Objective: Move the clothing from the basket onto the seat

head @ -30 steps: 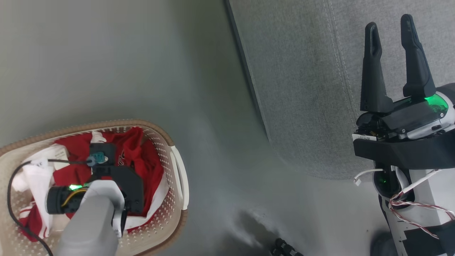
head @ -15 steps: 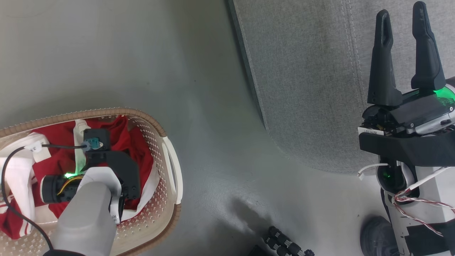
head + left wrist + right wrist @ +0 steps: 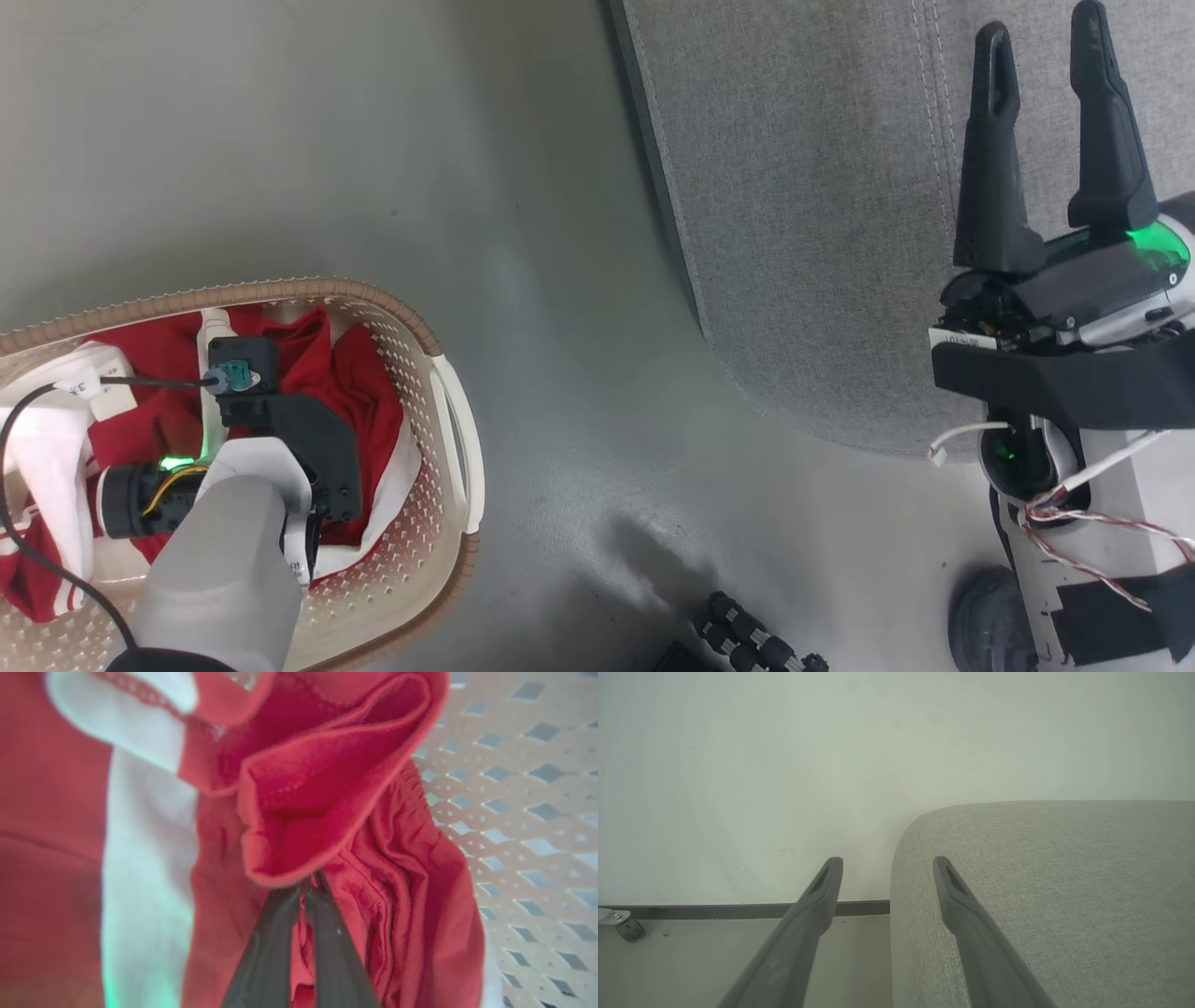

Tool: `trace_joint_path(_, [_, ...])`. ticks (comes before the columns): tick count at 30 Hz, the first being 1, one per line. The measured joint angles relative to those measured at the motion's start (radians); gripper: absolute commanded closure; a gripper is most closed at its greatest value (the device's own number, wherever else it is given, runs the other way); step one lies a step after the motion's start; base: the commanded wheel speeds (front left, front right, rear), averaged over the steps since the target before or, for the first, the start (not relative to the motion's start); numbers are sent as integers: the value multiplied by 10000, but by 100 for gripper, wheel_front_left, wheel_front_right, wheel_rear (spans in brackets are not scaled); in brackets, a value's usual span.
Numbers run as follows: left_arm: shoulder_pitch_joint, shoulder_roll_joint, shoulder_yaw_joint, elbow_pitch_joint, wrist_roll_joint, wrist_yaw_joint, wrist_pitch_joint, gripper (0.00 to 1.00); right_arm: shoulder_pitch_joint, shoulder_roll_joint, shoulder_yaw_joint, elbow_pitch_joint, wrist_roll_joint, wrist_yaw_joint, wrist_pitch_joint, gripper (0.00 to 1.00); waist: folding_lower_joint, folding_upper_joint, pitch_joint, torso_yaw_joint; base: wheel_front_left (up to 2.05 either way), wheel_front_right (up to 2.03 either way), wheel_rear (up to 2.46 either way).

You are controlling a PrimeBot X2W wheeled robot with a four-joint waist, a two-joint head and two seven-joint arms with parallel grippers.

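Grasping step: left gripper (image 3: pixel 307 885) fingers pinched on a fold of soft red, white-trimmed clothing (image 3: pixel 303 812) inside the oval cream perforated plastic basket (image 3: pixel 422 403).
Right gripper (image 3: pixel 1039 37): fingers wide, empty, over the large grey fabric seat (image 3: pixel 822 233).
Next: lift the clothing clear, then swing seatward.

A smooth grey-green floor (image 3: pixel 373 140) carries everything. The cream basket (image 3: pixel 280 287) stands on it at the lower left, well apart from the grey seat (image 3: pixel 822 233), whose rounded corner stands at the upper right. A dark wheel (image 3: pixel 976 616) and a black ribbed object (image 3: pixel 747 644) sit near the bottom edge.
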Motion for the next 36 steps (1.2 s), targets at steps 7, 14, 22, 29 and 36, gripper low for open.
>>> trace_joint_path(7, [12,-142,-105,167,69,2,-347,100,-151,52,-69,393,-165,73,0,0,0,0,-276,78,0,0,0])
trace_joint_path(14, [73,-370,-192,219,69,2,-809,100,-87,-81,-261,813,-272,140,0,0,-1,1,-732,363,0,0,0])
trace_joint_path(22, [473,-579,-259,171,46,-111,-1486,100,228,-134,-357,1446,-353,165,0,0,-2,0,-1411,909,0,0,0])
trace_joint_path(29, [840,-715,-336,-13,-117,-295,-2054,100,730,-370,-554,1883,-426,174,2,0,-2,0,-2154,1479,0,0,0])
trace_joint_path(36, [1493,-723,-614,-589,-694,-554,-2669,100,1231,-581,-631,2439,-518,217,4,0,-2,0,-2997,2079,0,0,0])
